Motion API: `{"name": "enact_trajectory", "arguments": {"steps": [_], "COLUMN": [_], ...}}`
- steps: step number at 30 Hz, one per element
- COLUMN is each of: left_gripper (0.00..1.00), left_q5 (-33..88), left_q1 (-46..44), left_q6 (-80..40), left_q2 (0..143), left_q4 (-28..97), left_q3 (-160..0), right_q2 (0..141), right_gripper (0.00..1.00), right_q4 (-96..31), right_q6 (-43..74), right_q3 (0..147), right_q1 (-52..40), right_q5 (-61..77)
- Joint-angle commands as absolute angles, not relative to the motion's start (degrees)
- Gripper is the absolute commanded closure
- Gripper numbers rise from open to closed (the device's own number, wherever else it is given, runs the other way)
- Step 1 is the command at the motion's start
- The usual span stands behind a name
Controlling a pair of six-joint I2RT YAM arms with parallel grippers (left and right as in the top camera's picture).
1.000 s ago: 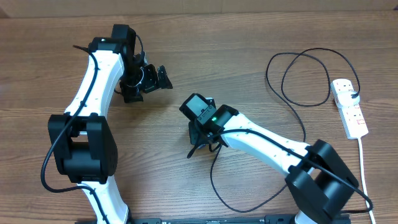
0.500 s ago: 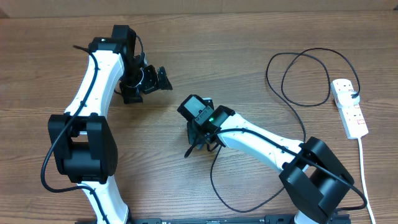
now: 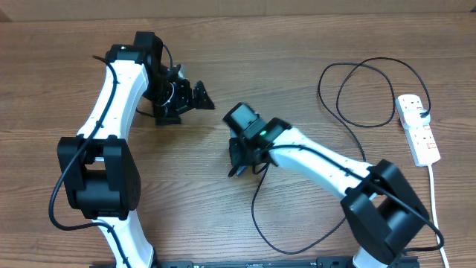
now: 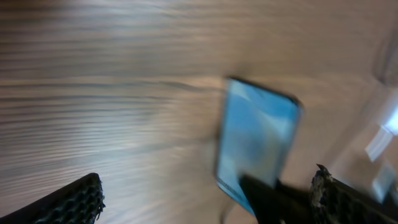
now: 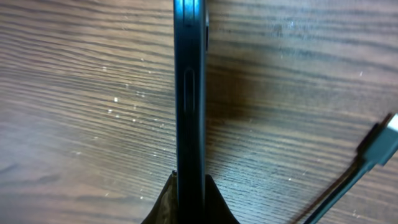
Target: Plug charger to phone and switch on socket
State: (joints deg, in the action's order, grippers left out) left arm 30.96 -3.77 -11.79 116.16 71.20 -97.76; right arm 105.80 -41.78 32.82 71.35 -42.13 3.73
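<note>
Overhead, hidden under right tool pinching it edge-on: phone, motion-blurred from left wrist; left tool spread.

The phone is held edge-on. Its dark side rail, with one slim button, faces my right wrist camera, and its near end is clamped in my right gripper. Its screen shows pale blue and blurred in the left wrist view. The charger, a thin black cable, runs in loops from the socket. Its connector tip lies free near the phone. The socket, a white strip, lies flat, well apart from the phone.
</note>
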Motion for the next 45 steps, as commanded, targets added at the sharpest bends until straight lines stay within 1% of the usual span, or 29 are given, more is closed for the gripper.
{"name": "enact_trajectory", "arguments": {"steps": [1, 4, 9, 13, 16, 19, 21, 24, 27, 28, 29, 30, 32, 38, 45], "left_gripper": [0.0, 0.0, 0.0, 0.0, 0.0, 0.04, 0.1, 0.25, 0.6, 0.69, 0.83, 0.88, 0.88, 0.83, 0.82], "left_q5": [50.39, 58.5, 65.43, 78.19, 85.84, 89.49, 90.56, 90.59, 90.59, 90.59, 90.59, 90.59, 90.59, 90.59, 90.59], "left_q1": [-4.1, -4.1, -4.1, -4.1, -4.1, -4.23, -4.51, -4.99, -5.69, -5.85, -5.96, -6.02, -6.11, -6.59, -6.83], "left_q6": [-1.39, 1.89, 2.98, 7.73, 10.9, 11.42, 11.09, 10.44, 9.06, 8.05, 7.31, 6.66, 6.39, 6.39, 6.44], "left_q2": [115.07, 115.07, 115.07, 115.07, 115.07, 115.07, 115.07, 115.07, 115.07, 115.07, 115.07, 115.07, 115.07, 115.07, 115.07], "left_q4": [71.85, 72.01, 72.27, 72.18, 71.9, 71.72, 71.75, 71.9, 72.01, 72.01, 72.01, 71.99, 71.99, 71.96, 71.99], "left_q3": [-98.61, -98.61, -98.61, -98.61, -98.61, -98.61, -98.63, -98.63, -98.63, -98.63, -98.63, -98.63, -98.63, -98.63, -98.63], "right_q2": [99.77, 95.33, 88.23, 86.13, 86.19, 86.19, 86.19, 86.19, 86.21, 86.21, 86.21, 86.21, 86.21, 86.87, 88.05], "right_gripper": [0.96, 0.96, 0.96, 0.96, 0.96, 0.96, 0.96, 0.96, 0.96, 0.96, 0.96, 0.96, 0.96, 0.96, 0.96], "right_q4": [-40.84, -40.49, -38.5, -37.74, -36.58, -33.28, -29.67, -25.04, -22.74, -22.7, -22.79, -22.83, -22.76, -22.31, -22.2], "right_q6": [26.02, 26.02, 26.02, 26.06, 26.06, 26.72, 28.95, 33.78, 35.73, 36.05, 36.1, 36.1, 36.27, 38.02, 38.19], "right_q3": [73.58, 73.58, 73.58, 73.58, 73.45, 73.43, 73.43, 73.43, 73.41, 73.41, 73.41, 73.36, 73.06, 72.71, 72.71], "right_q1": [-39.64, -37.04, -31.07, -26.98, -25.32, -25.32, -25.32, -25.32, -25.32, -25.32, -25.32, -25.32, -25.39, -25.39, -25.39], "right_q5": [13.93, 18.37, 25.76, 30.92, 38.96, 44.42, 47.55, 49.01, 48.86, 48.51, 48.07, 47.66, 47.37, 45.71, 45.69]}}
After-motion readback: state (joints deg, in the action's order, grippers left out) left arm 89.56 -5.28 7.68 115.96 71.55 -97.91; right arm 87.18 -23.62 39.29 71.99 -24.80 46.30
